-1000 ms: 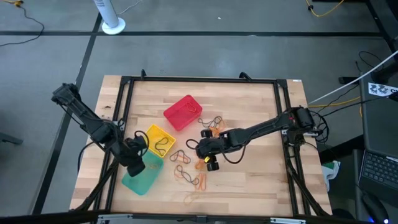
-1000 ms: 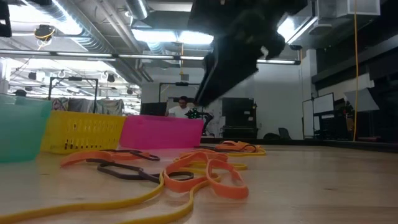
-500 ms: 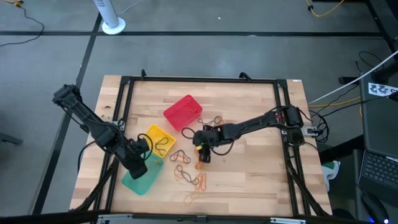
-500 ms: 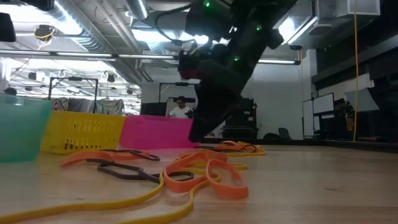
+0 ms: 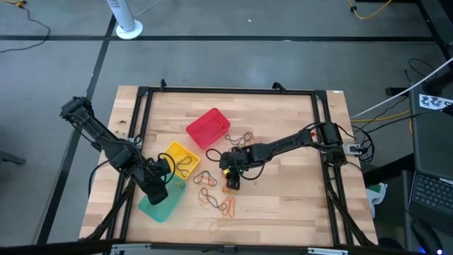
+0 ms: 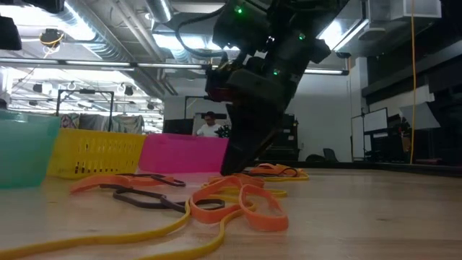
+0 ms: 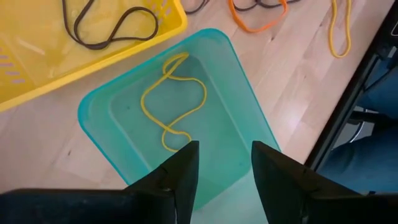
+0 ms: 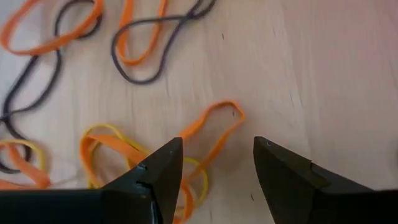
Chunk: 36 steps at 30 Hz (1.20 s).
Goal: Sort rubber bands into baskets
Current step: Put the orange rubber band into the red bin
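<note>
Over the teal basket (image 5: 161,200) at the near left of the table (image 5: 297,205), my left gripper (image 7: 222,163) hangs with its fingers spread and nothing between them; 1 yellow rubber band (image 7: 173,106) lies curled on the basket's floor just beyond my fingertips, so I judge that drop to be done. Beside it, farther in, the yellow basket (image 5: 181,160) holds a dark band (image 7: 112,31), and the red basket (image 5: 207,127) sits farther back toward the middle. My right gripper (image 5: 231,177) is down near the middle of the table, jaws released and wide, straddling an orange band (image 8: 214,130) that lies tangled with a yellowish band (image 8: 102,140) on the wood. In the low view the gripper reaches close to the surface, though I cannot tell whether the tips touch the wood. More loose bands, orange and dark, are scattered to the near left of it and farther back by the red basket. The step in hand, as I read it, is the next pick by my right arm. It calls for settling the tips to the wood with only the orange strand between them, then pinching and lifting so the yellowish loop slides free instead of riding along. Which basket takes orange I cannot tell from here.
</note>
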Each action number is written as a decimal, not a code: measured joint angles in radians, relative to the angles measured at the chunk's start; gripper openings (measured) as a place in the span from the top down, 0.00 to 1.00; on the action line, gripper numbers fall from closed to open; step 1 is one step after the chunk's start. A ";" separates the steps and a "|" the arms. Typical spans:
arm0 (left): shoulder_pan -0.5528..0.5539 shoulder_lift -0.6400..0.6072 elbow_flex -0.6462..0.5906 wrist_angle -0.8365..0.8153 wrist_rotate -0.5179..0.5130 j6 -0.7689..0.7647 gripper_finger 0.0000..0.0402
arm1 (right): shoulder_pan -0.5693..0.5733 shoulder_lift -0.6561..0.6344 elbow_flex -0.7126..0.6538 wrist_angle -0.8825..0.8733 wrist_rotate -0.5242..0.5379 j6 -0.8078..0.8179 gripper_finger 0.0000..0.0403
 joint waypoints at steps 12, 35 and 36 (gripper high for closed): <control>0.000 0.000 0.000 0.050 -0.036 0.012 0.64 | -0.001 0.000 0.000 -0.003 0.001 0.000 0.90; 0.000 0.000 0.000 0.129 -0.118 0.051 0.64 | -0.001 -0.001 0.000 -0.004 -0.009 -0.002 0.87; 0.000 0.000 0.000 0.129 -0.118 0.051 0.64 | -0.001 -0.001 0.000 -0.004 -0.009 -0.002 0.85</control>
